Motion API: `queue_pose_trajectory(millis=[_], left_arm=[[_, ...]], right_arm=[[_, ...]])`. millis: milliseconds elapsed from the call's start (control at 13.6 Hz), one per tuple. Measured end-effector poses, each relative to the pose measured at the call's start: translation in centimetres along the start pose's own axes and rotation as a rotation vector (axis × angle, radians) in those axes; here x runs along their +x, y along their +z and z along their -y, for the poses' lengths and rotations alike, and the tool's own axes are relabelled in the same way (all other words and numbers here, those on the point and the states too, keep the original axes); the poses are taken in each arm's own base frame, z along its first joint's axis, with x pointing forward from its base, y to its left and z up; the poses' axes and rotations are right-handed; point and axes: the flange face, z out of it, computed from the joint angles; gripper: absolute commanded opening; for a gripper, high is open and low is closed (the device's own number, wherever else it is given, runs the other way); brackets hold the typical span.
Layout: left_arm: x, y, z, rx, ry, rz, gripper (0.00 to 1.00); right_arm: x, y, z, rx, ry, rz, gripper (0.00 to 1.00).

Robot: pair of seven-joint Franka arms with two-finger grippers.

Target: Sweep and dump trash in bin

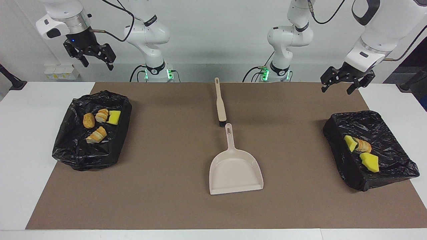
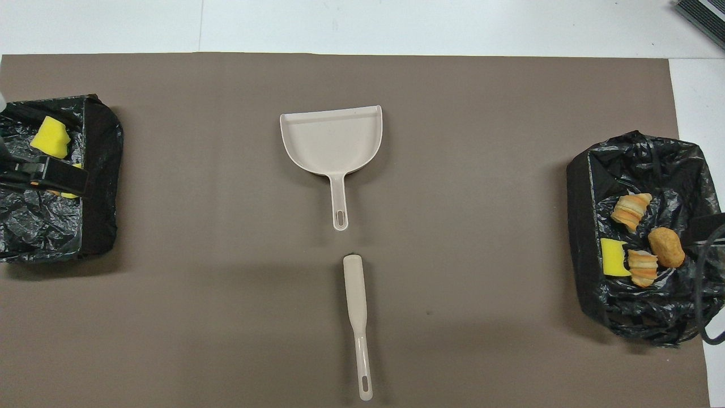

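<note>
clock: read on the overhead view, 12 pointing away from the robots, centre of the brown paper mat [image 1: 160, 186] as the hub

trash: all seven bits look binned to me. Four of them (golden-brown bread chunks plus one yellow sponge piece) [image 1: 98, 125] sit in the black-bag-lined bin at 3 o'clock [image 1: 76, 153]. Three more (two yellow sponge pieces and a bread chunk) [image 1: 362, 151] sit in the matching black-bag-lined bin at 9 o'clock [image 1: 393, 133]. I can't spot any on the mat or the white counter [image 1: 26, 166].

left gripper [image 1: 337, 87]: up in the air over the 9 o'clock bin, jaws wide, holding nothing

right gripper [image 1: 96, 61]: up high over the 3 o'clock bin, jaws wide as well, empty

beige plastic dustpan [image 1: 235, 170]: flat on the mat near the hub, mouth to 12, handle to 6, nothing in it

beige long-handled brush [image 1: 220, 106]: just at 6 from the dustpan handle, not quite touching it, long axis running 12 to 6, bristle end at 12, grip end toward the robots

the bit that matters: both tools lie on the midline, so neither arm is really nearer. Each batch of trash is below its own gripper.

my read: sweeping and dumping look done, nothing left to chase
</note>
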Motion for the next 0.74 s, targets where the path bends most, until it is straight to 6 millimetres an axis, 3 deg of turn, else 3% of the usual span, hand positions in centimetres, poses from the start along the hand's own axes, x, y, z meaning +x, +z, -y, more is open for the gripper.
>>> queue_pose_trajectory(millis=[736], left_arm=[[-1.7,-0.3,-0.1,-0.002,0.019,0.031,1.00]], right_arm=[[0.0,0.0,0.0,0.000,0.000,0.000,1.00]])
